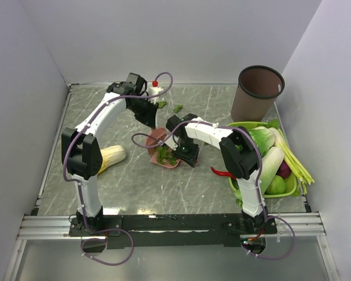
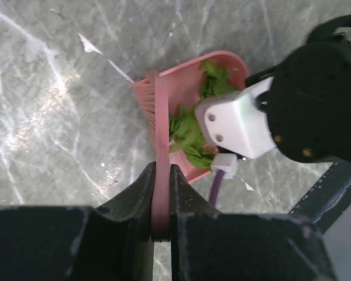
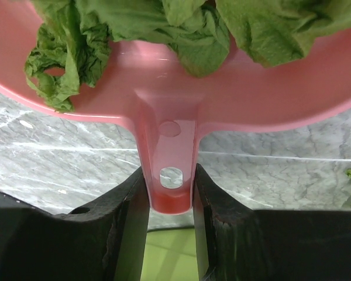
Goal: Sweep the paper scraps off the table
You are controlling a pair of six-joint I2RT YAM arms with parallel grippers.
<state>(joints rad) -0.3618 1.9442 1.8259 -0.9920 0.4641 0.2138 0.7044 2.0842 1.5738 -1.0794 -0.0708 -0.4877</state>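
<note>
rail (image 1: 175, 221): near edge of desk (image 1: 105, 187), arm bases on it. No scraps seen there.
cabbage (image 1: 112, 156): left of mid-desk, well apart from the pan.
chili (image 1: 221, 172): right of the pan, near the right arm.
right tool (image 3: 171, 175): clamped on the handle of the pan (image 3: 269, 99), mid-desk. Can't tell if the lip touches the desk.
left tool (image 2: 162, 175): clamped on the brush (image 2: 161, 129), bristles at the pan's edge.
scraps (image 3: 134, 23): most are heaped in the pan.
step: looks like the last strokes of this batch, with more pickup to follow.
how: keep the pan lip down and level. A forward tilt would likely spill the heap. Use short strokes toward the pan. The brush is close to the right wrist, so stroke on the side away from it.
loose scraps (image 1: 178, 108): two bits beyond the pan, just beside the left forearm, with open desk around them.
basket (image 1: 245, 124): along the right edge, limits swing on that side.
bin (image 1: 258, 93): far right corner, likely the dump spot. The path from the pan looks open.
walls: close on three sides, and the left elbow is near the left one.
</note>
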